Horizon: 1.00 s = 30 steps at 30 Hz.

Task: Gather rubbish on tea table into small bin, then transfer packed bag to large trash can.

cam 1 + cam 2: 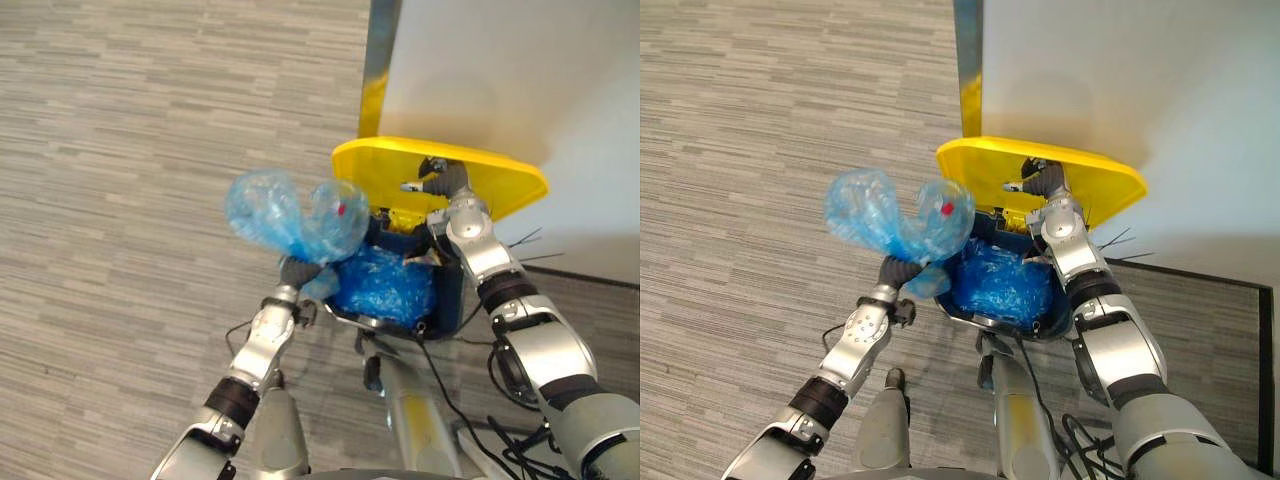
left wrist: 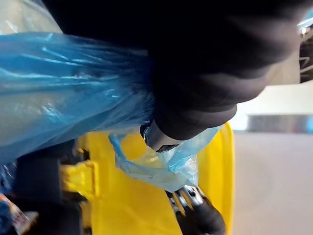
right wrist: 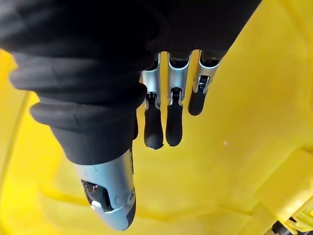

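Bag (image 1: pixel 290 215) thin crinkly plastic; lid (image 1: pixel 500 180) glossy plastic.

The left hand (image 1: pixel 298 272) is fisted round a crumpled blue plastic bag (image 1: pixel 265 205), left of the yellow bin lid (image 1: pixel 500 175). The right hand (image 1: pixel 442 180), fingers (image 3: pixel 168 122) straight, lies against that lid.

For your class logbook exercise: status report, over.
Left hand shut on blue bag, held beside trash can. Right hand open, propping yellow lid. Nothing blocks opening.

— Where have you put me?
— Looks like an office to you: grey striped carpet (image 1: pixel 120 150), plain white wall (image 1: pixel 500 70), a big yellow-lidded trash can (image 1: pixel 372 172) beside it.
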### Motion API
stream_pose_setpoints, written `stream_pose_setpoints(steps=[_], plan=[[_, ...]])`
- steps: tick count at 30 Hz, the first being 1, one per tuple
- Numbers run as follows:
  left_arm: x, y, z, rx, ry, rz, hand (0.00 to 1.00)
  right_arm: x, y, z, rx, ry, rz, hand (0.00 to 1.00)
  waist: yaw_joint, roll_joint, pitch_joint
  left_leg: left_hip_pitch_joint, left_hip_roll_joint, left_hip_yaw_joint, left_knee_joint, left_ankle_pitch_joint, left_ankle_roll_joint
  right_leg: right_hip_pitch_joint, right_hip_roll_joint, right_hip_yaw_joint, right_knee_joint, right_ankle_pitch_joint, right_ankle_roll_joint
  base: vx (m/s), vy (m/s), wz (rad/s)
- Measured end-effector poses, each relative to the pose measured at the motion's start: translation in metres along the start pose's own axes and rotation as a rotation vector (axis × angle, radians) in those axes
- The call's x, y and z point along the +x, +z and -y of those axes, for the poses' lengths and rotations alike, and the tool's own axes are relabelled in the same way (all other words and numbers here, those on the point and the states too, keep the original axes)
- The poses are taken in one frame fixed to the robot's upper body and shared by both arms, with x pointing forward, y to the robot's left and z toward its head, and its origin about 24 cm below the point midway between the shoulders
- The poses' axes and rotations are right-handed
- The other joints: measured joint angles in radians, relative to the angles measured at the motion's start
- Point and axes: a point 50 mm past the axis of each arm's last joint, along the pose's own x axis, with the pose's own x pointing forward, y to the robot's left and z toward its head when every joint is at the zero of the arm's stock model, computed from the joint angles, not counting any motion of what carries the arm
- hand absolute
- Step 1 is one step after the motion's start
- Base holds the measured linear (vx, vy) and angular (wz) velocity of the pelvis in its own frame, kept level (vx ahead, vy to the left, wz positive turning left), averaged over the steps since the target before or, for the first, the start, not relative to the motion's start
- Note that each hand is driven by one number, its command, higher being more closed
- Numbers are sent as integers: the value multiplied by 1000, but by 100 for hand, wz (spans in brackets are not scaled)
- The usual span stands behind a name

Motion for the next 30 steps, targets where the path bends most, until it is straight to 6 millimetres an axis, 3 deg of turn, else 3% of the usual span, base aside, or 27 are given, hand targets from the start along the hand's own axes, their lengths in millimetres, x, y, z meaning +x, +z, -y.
stream_pose_setpoints(steps=[2,5,7,10,11,15,20,26,30], plan=[[12,17,21,-20,-70,69,100,2,6,0,-7,4,19,0,-5,0,4,-6,-2,6,0,1,-2,-16,1,8,7,0,0,14,-23,-11],[26,37,35,-6,-127,144,100,6,15,1,-17,5,46,0,-18,-1,45,-3,-3,14,11,1,-2,-16,0,14,20,-3,-4,-3,-19,-5],[36,43,36,14,-133,163,100,9,23,2,-15,0,68,0,-28,-2,69,-5,-3,21,16,1,-2,-19,-2,17,23,-3,-4,-12,-10,-4],[54,34,30,106,-99,98,100,10,46,5,-14,-3,161,0,-42,-10,91,-42,-6,38,38,4,-7,-65,-2,35,42,-3,-4,-25,-33,-16],[60,29,25,156,-80,68,0,12,59,4,-24,5,207,0,-58,-16,109,-59,-6,43,53,3,-8,-85,-2,41,53,-3,-4,-13,-46,-18],[71,9,18,325,-43,-59,0,9,83,7,-3,-3,315,0,-79,-51,149,-122,7,70,115,-15,-23,-155,12,62,85,-3,-4,0,-62,-23],[69,-7,16,398,11,-166,0,-10,113,7,79,-3,496,0,-81,-70,162,-215,64,133,224,-68,-28,-242,36,61,111,-2,-4,15,-83,-39],[63,-14,31,342,7,-200,0,-32,103,1,143,2,531,0,-83,-75,163,-213,124,218,250,-72,-28,-251,41,48,123,-3,-4,47,-58,-12],[50,-29,26,326,31,-251,0,-45,84,-3,193,-3,498,0,-86,-91,157,-186,122,240,225,-65,-34,-237,21,41,131,-5,-7,38,-34,11]])
